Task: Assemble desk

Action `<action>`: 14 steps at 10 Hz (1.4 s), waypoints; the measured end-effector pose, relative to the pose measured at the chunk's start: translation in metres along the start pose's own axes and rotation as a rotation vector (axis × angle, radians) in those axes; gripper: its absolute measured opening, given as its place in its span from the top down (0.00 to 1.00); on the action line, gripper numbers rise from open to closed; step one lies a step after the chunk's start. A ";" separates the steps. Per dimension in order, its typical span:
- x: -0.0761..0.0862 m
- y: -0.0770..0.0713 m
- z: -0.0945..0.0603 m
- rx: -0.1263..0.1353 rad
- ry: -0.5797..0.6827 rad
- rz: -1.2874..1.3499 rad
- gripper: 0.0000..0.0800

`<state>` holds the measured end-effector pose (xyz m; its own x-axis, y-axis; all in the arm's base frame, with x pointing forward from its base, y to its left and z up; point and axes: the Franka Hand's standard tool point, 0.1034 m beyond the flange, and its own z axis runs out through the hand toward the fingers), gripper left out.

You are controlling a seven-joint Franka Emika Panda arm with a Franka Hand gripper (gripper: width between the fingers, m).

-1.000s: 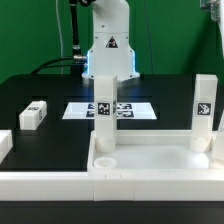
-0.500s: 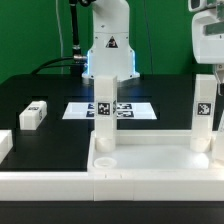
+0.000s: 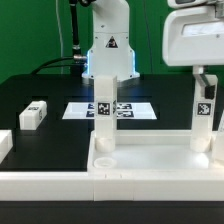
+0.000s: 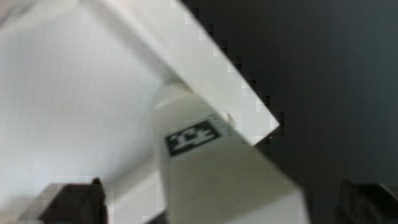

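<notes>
Pincer (image 3: 207,86): one. Its two dark fingers (image 4: 71,203) are spread wide with nothing held. It hangs right above the right leg (image 3: 203,120). In the wrist view that leg's tagged face lies between the fingers, and a gap shows beside one of them.

Desk top (image 3: 150,166): one. White and tray-like with a raised rim, it lies flat at the near edge of the black counter (image 3: 60,135), just behind a long white rail (image 3: 60,186).

Legs: four white blocks, three showing a black-and-white square tag.
- Right leg: upright in the desk top's far corner, on the exterior view's right.
- Left leg (image 3: 103,120): upright in the far corner on the exterior view's left.
- Third leg (image 3: 33,114): lying flat near the counter's edge on the exterior view's left, well apart from the desk top.
- Fourth leg: cut off at the exterior view's right edge.

Desk top holds the two upright legs.

White piece (image 3: 3,146): one, at the same counter edge, cut off by the frame; kind cannot be told.

Marker board (image 3: 128,110): one, flat at mid-counter, behind the left leg.
</notes>
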<state>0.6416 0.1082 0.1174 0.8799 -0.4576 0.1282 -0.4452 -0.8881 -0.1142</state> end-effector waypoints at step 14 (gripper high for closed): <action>0.003 0.006 0.004 0.096 -0.093 1.346 0.63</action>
<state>0.6424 0.1019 0.1135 -0.2164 -0.9550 -0.2027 -0.9537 0.2513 -0.1654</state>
